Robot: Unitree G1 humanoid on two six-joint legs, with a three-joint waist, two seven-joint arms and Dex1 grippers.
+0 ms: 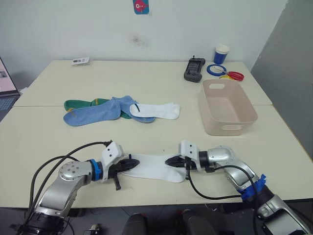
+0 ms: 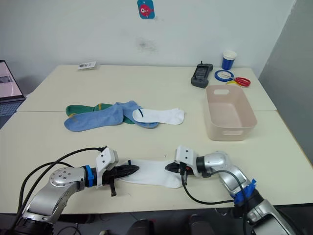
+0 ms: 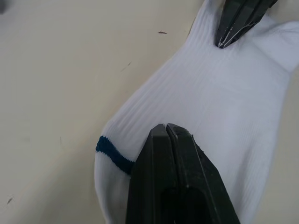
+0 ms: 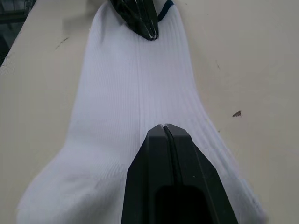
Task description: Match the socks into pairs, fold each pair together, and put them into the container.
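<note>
White sock [image 1: 154,167] being stretched flat at the near table [image 1: 44,142] edge, cuff end being pinched by the left gripper [image 1: 131,164], jaws closed, toe end by the right gripper [image 1: 172,161], jaws closed, remaining socks [image 1: 117,109] being left heaped farther back, container [image 1: 226,108] sitting far right.

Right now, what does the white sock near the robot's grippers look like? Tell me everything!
The white sock is a soft, ribbed ankle sock with a thin dark blue stripe at its cuff. It lies flat and stretched out on the cream table, near the front edge. The left gripper is shut at its cuff end, and the right gripper is shut at the other end. No other sock touches it.
</note>
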